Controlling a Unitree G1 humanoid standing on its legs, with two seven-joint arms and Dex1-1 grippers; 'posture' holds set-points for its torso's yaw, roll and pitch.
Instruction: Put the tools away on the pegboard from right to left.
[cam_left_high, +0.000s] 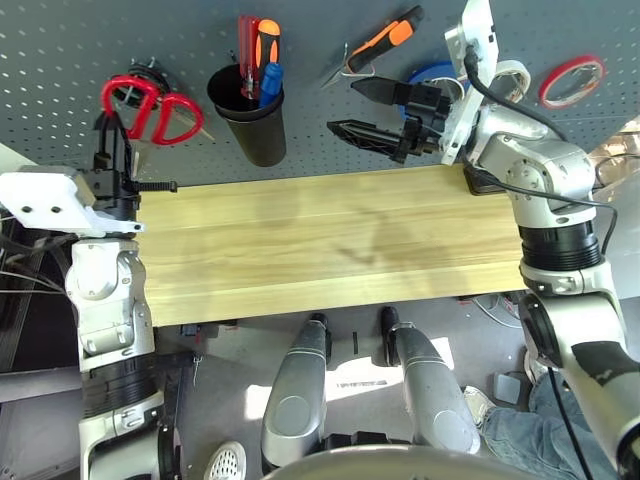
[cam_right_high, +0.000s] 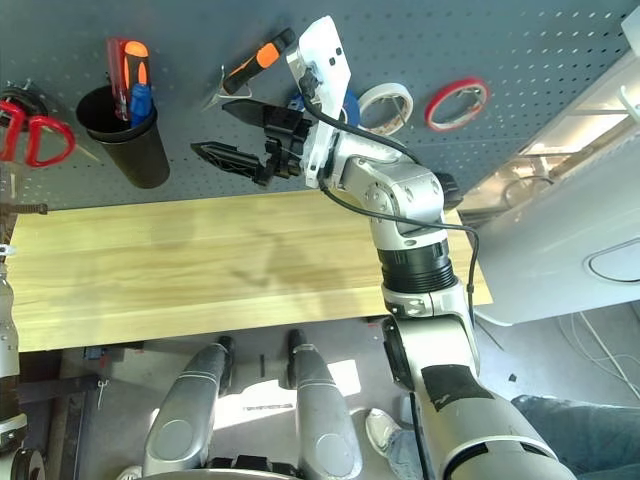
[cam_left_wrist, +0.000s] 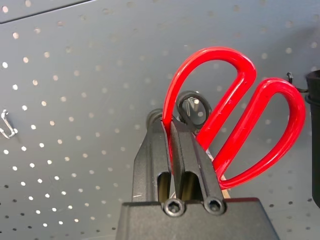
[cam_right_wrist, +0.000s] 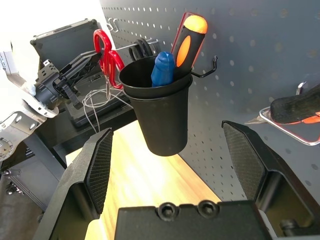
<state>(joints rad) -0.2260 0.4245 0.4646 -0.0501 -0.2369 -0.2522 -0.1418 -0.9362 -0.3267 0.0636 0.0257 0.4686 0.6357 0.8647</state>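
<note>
"Well, from the left eye view, how does my left gripper (cam_left_high: 108, 122) stand?"

"Closed on the red-handled scissors (cam_left_high: 149, 106), whose loops reach out beside it toward the black cup (cam_left_high: 258, 140). My right gripper (cam_left_high: 352, 108) is empty, jaws apart, with the blue tape roll (cam_left_high: 430, 70) just behind it. The orange-and-black-handled utility knife is beyond its fingertips on the pegboard (cam_left_high: 320, 60), and the blue-handled screwdriver (cam_left_high: 271, 82) is in the cup between my grippers."

"And the left wrist view?"

"One red loop is pinched between the fingers; black-handled scissors (cam_left_wrist: 206, 102) are just beyond the tips. I can't tell whether the red loop is over a hook."

"What does the right wrist view add?"

"A metal hook (cam_right_wrist: 123, 48) runs out toward the left gripper, close to the scissors. I'd line the loop's opening up with its tip, ease it on toward the board, then lower slightly so the hook bears the weight before I part the jaws. Rushed, it could snag the black pair or drop. I judge these are the last tool to hang."
</note>
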